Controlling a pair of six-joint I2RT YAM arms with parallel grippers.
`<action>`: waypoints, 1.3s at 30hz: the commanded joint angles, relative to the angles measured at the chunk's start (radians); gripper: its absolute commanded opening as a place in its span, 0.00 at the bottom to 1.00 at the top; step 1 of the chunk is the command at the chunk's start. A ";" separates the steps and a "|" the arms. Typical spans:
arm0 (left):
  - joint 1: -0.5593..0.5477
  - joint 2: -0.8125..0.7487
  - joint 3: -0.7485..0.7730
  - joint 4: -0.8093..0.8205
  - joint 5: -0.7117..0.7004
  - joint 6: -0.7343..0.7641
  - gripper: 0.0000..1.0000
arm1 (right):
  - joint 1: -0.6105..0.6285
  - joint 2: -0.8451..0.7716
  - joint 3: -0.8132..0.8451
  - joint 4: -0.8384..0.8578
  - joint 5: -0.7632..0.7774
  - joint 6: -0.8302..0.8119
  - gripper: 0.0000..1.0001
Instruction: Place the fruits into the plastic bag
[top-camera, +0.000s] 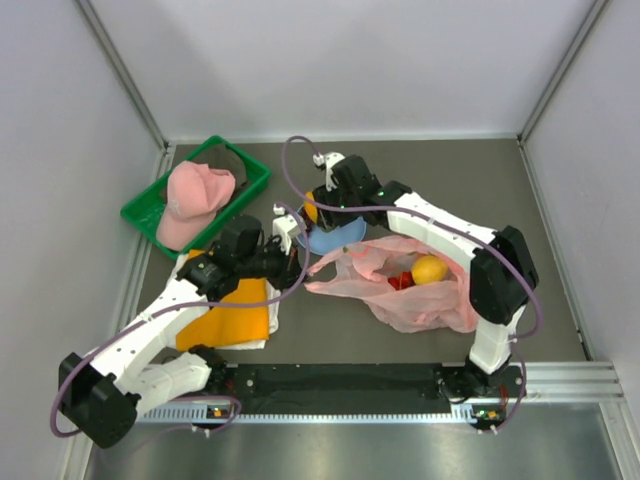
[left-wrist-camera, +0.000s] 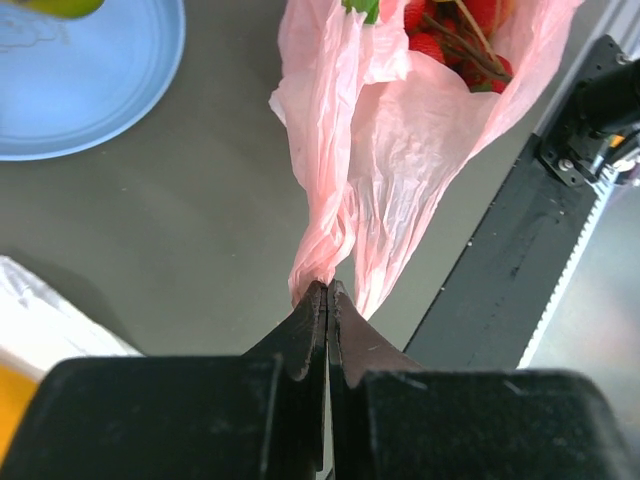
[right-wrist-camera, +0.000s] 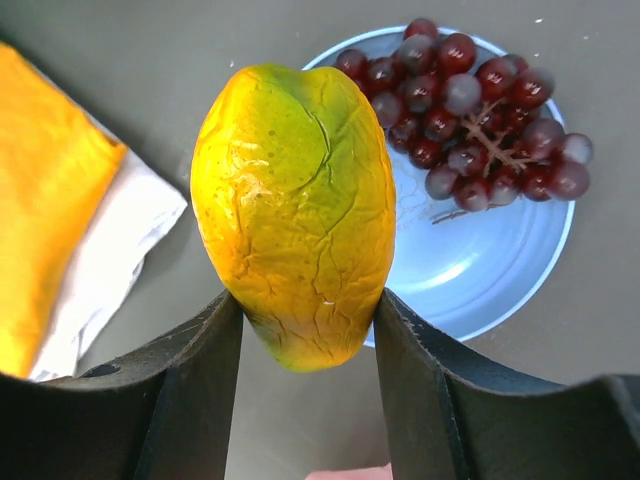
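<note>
Two kinds of fruit are already bagged: a lemon (top-camera: 429, 269) and some red fruits (left-wrist-camera: 450, 30) are seen inside the pink plastic bag (top-camera: 420, 300), which lies on the right half of the table (top-camera: 520, 200), toward its front edge. One mango (right-wrist-camera: 295, 215) is clamped between the half-open jaws of the right gripper (right-wrist-camera: 308, 300), held above the blue plate (right-wrist-camera: 480, 270) near the table's middle and not yet at the bag. Grapes (right-wrist-camera: 470, 110) are left on the plate, so at least two items remain. The left gripper (left-wrist-camera: 327, 292) is fully closed, with a twisted bit of the bag's edge pinched at its tips, apparently to hold the mouth up. No kiwi can be made out; it may be buried in the bag or hidden by the arms. The red fruits cannot be counted through the crinkled film. The bag mouth is cut off in the left wrist view, and from above the plate is mostly covered by the right arm.
</note>
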 joint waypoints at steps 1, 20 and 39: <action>0.004 -0.049 0.000 0.024 -0.072 -0.006 0.00 | -0.043 -0.082 -0.020 0.109 -0.035 0.075 0.37; 0.010 0.005 0.013 0.002 -0.129 -0.009 0.00 | -0.142 -0.387 -0.120 0.183 -0.121 0.121 0.37; 0.011 0.046 0.081 -0.006 -0.165 0.000 0.00 | 0.102 -0.738 -0.453 -0.041 0.016 0.183 0.34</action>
